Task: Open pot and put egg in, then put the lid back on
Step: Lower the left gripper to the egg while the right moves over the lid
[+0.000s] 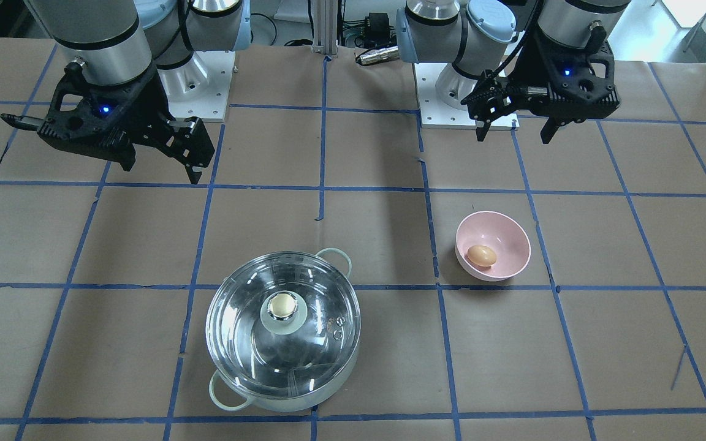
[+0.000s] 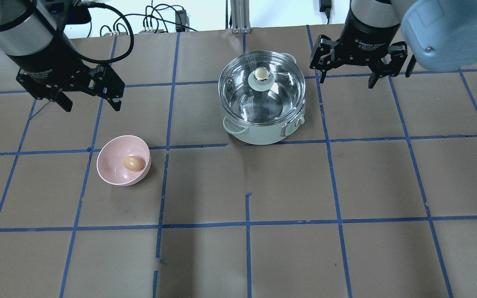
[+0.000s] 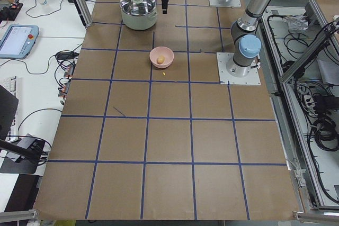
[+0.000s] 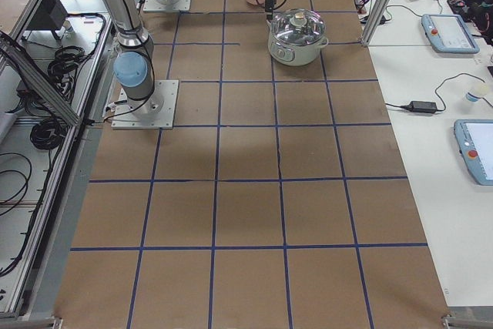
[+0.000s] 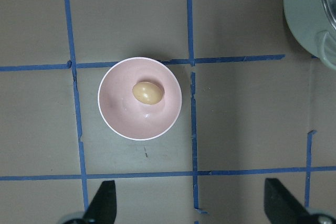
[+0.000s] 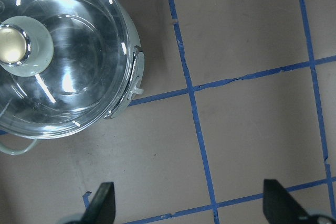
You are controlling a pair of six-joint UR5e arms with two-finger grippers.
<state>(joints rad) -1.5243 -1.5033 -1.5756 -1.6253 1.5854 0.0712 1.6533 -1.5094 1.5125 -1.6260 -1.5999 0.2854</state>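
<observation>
Step 1 not begun: lid point(image 2: 263, 99) shut on pot point(image 2: 259, 135); egg point(image 2: 133, 163) in pink bowl point(image 2: 108, 163), well apart on desk point(image 2: 263, 186); left pincer point(image 2: 90, 102) & right pincer point(image 2: 346, 78) spread, empty. Next, prob.: right pincer centres over knob point(image 2: 260, 74), drops, pinches, lifts.

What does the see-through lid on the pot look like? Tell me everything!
The lid is round, clear glass with a thin metal rim, so you can see the shiny inside of the pot through it. In its middle sits a shiny knob on a pale green base, and a tiny vent lies near the rim. It lies flat and closed on the pot, touching only the pot's top edge; nothing grips it.
</observation>
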